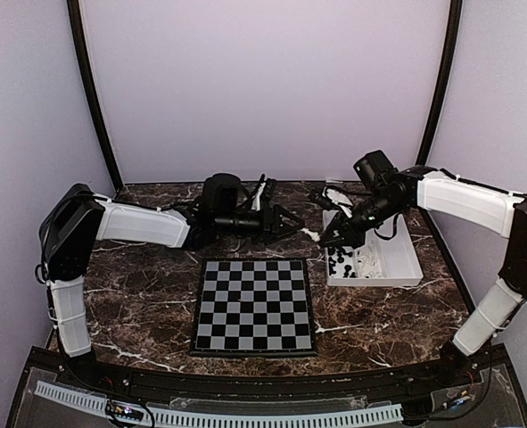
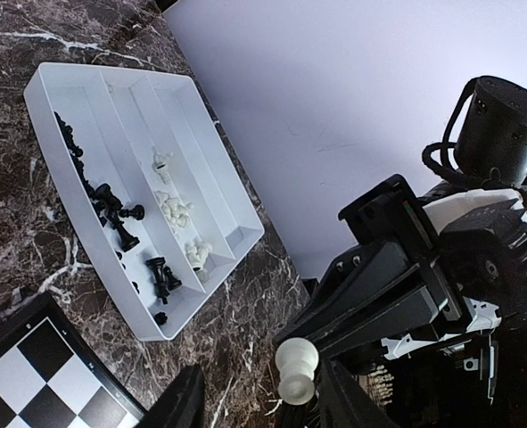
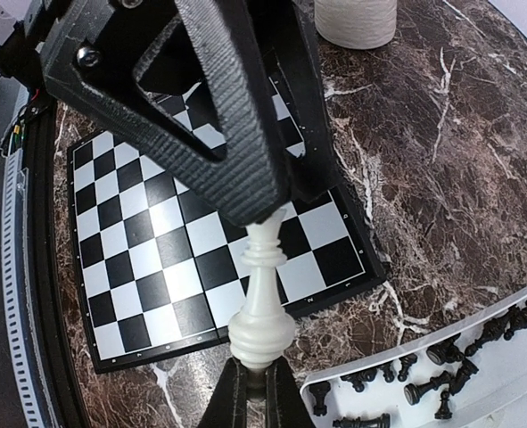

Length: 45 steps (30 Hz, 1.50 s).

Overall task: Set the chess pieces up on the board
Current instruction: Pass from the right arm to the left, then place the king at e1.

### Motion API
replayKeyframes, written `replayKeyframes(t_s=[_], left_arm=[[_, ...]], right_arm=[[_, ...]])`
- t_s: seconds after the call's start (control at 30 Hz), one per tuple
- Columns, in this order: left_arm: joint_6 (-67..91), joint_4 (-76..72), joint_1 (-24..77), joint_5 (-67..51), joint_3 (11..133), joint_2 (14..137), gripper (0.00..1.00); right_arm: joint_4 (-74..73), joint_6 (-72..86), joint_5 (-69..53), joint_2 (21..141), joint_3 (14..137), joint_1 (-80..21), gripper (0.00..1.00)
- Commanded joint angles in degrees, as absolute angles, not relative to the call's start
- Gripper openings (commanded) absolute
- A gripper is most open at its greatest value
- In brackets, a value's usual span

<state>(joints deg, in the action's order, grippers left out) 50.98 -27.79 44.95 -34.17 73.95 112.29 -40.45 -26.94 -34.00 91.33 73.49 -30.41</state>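
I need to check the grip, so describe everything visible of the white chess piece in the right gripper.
The white chess piece is glossy and plastic-looking, with a slim stem, a ringed collar and a wide round base. The right gripper is shut on its base, hiding the bottom, and its kind is unclear. It hangs in the air above the dark marble table near the board, head toward the left gripper, whose jaws stand open either side of it.

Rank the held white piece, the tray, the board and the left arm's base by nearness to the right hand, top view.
1. white piece, in the right hand itself.
2. tray, left wall right beside.
3. board, far right corner, slightly farther.
4. left arm's base, far near-left corner.
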Motion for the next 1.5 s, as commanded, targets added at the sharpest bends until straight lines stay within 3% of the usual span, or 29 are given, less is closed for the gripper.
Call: replayKeyframes(t_s=[0.0,0.73,1.0,1.2,1.47], left_arm=[[51.3,-30.1,45.5,-37.2,75.5,112.0,0.44],[47.1,-29.0,45.6,-38.9,76.2,112.3,0.1],[27.3,-9.9,45.6,-25.4,72.7,98.0,0.04],[19.9,0.1,46.2,-19.4,63.4,88.2,0.03],[6.9,15.7,56.8,-4.0,59.4,82.8,0.03]], right_arm=[[-40.7,-27.3,-34.6,91.9,75.5,-31.1,0.0],[-40.6,-27.6,-33.7,92.2,74.3,-31.2,0.0],[-37.2,-29.4,-31.4,91.3,66.7,-29.8,0.0],[-33.3,-29.8,-34.9,92.4,61.8,-25.8,0.0],[-31.0,-29.5,-33.7,93.4,61.1,-22.5,0.0]])
